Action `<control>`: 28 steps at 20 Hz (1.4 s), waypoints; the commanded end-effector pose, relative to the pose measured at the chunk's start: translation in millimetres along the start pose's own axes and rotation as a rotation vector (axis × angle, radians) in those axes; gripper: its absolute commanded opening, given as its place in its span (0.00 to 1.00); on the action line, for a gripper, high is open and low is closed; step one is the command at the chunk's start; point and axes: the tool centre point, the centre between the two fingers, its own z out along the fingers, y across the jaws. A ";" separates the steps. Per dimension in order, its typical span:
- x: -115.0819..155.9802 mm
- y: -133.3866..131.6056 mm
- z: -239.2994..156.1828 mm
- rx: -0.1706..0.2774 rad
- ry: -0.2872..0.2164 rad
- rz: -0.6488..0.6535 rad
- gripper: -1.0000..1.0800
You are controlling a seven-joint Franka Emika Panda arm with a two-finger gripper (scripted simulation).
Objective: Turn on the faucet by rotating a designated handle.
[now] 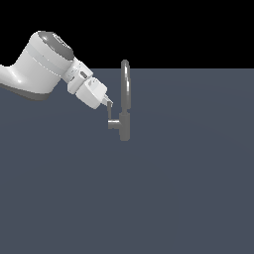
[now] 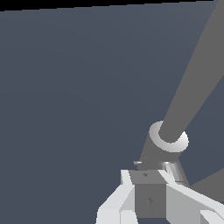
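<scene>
**Claw meeting the faucet's side lever**

The faucet [image 1: 125, 101] is standing upright on the slate-blue table [image 1: 173, 188], a little toward the exterior view's left of the middle. It is showing a smooth, matte grey metallic finish: a tall thin arched spout rising from a thicker cylindrical lower body. In the wrist view the spout is appearing as a long plain grey cylinder [image 2: 192, 83] ending at the pale round top of the body.

The handle [image 1: 113, 119] is sticking out from the lower body toward the exterior view's left, a short stub turning up into a thin flat bar, the same dull grey as the rest. In the wrist view a squared grey block of it [image 2: 149, 196] is sitting between the white fingers.

The claw [image 1: 108, 103] is reaching in from the exterior view's left, its tips resting at the top of the bar. Its two angular white fingers [image 2: 118, 203] are lying on either side of the handle block, seemingly clamping it. The arm [image 1: 42, 64] behind is looking glossy white and rounded, with a grey cap.

No writing or labels are showing on any surface.
</scene>
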 end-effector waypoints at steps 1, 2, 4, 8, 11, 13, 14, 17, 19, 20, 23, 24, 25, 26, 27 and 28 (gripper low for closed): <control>-0.7 -0.2 0.3 0.000 -0.001 0.001 0.00; -0.3 -0.1 0.3 0.000 -0.001 0.000 0.00; 0.7 5.3 -0.7 0.000 -0.001 0.000 0.00; 2.9 16.4 -2.6 0.000 -0.001 0.000 0.00; 4.5 24.8 -4.1 0.000 -0.001 0.000 0.00; 5.8 30.6 -5.3 0.000 -0.001 0.000 0.00; 6.3 33.6 -5.8 0.000 -0.001 0.000 0.00; 8.0 42.4 -7.4 0.000 -0.001 0.000 0.00; 8.6 45.4 -8.0 0.000 -0.001 0.000 0.00; 5.1 39.6 -8.6 0.009 -0.002 -0.004 0.00; 3.4 49.0 -6.0 0.008 -0.002 -0.003 0.00; 2.9 52.1 -5.1 0.007 -0.002 -0.003 0.00; 2.3 55.3 -4.3 0.007 -0.002 -0.003 0.00; 1.7 58.5 -3.4 0.006 -0.001 -0.002 0.00; 1.2 61.7 -2.5 0.006 -0.001 -0.002 0.00; 0.6 64.9 -1.6 0.005 -0.001 -0.002 0.00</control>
